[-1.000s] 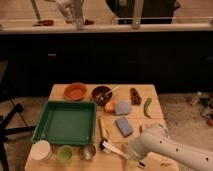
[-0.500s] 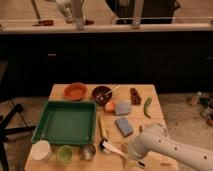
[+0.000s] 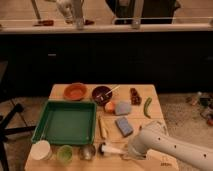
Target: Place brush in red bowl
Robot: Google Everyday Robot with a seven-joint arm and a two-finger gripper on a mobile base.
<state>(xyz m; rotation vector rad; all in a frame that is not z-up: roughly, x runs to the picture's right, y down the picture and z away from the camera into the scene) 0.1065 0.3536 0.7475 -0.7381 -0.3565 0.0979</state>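
Note:
The white brush (image 3: 111,148) lies on the wooden table (image 3: 155,117) near its front edge, with the bristle head to the left. My gripper (image 3: 128,150) is at the brush's handle end, at the tip of the white arm (image 3: 167,148) that reaches in from the lower right. The arm's end covers the handle tip, and I cannot tell whether the gripper touches the brush. The orange-red bowl (image 3: 75,91) stands empty at the table's far left, well away from the gripper.
A green tray (image 3: 65,121) fills the left middle. A maroon bowl (image 3: 101,94) with a stick stands beside the red bowl. A pale stick (image 3: 102,126), blue sponge (image 3: 124,126), grey block (image 3: 122,108), brown block (image 3: 135,95) and green pepper (image 3: 147,107) lie between. Cups (image 3: 41,150) stand front left.

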